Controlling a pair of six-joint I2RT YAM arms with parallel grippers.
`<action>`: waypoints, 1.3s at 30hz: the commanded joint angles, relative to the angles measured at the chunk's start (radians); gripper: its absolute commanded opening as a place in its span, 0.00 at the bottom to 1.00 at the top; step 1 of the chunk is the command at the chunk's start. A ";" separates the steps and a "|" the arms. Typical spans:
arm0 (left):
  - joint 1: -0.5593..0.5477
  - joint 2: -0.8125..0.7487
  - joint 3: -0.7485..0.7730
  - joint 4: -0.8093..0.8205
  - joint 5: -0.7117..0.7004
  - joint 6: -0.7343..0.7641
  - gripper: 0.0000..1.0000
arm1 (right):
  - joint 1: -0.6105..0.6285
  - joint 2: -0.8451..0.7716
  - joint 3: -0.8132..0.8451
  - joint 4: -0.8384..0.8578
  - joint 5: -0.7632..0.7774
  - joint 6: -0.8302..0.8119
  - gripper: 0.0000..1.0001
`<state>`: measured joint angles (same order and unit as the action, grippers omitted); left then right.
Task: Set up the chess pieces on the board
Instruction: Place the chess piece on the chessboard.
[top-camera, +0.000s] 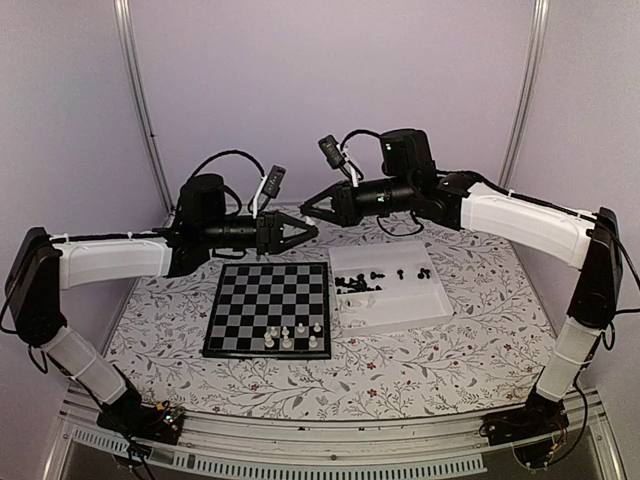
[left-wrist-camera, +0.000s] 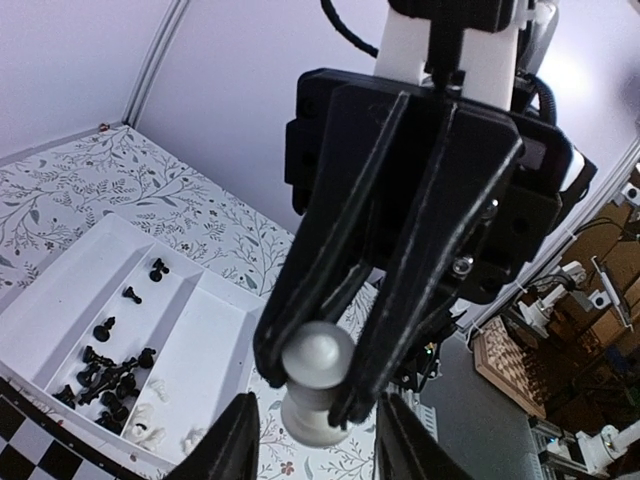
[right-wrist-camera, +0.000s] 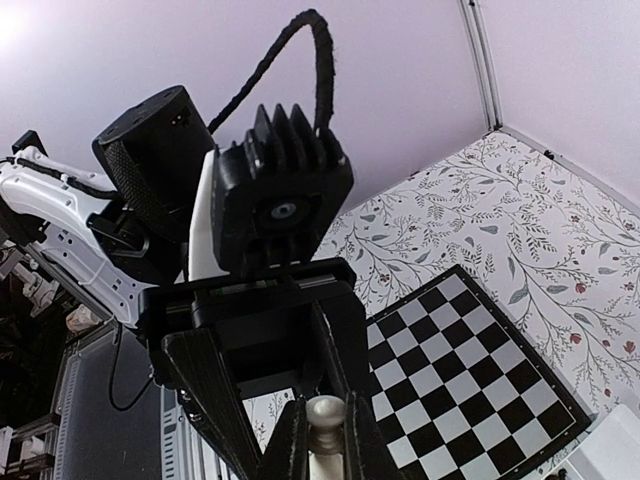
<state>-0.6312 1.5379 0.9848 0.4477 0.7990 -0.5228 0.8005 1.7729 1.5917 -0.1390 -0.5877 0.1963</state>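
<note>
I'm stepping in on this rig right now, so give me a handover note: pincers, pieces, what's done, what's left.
Right pincer: shut on a white piece, held in mid-air.
Left pincer: open, jaws either side of that piece's base; contact unclear.
Board: a handful of white pieces on its near-right squares, no black ones on it.
Tray: black pieces in one compartment, a few white ones in the next.
Done: only those few whites are placed.
Left: probably finish the hand-off, place that piece, then the rest.

Glossy plastic chess piece (left-wrist-camera: 318, 360), matt white plastic tray (left-wrist-camera: 210, 340)
</note>
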 joint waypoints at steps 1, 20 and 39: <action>-0.014 0.018 0.023 0.085 0.029 -0.014 0.38 | 0.005 -0.028 -0.020 0.038 -0.021 0.024 0.00; -0.019 0.014 0.068 -0.068 -0.020 0.093 0.02 | 0.001 -0.055 0.035 -0.125 0.019 -0.026 0.31; -0.072 -0.026 0.140 -0.445 -0.106 0.455 0.02 | 0.003 0.064 0.212 -0.458 -0.033 -0.077 0.44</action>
<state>-0.6807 1.5158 1.0813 0.0277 0.6914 -0.1146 0.7986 1.7958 1.7512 -0.5514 -0.5980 0.1299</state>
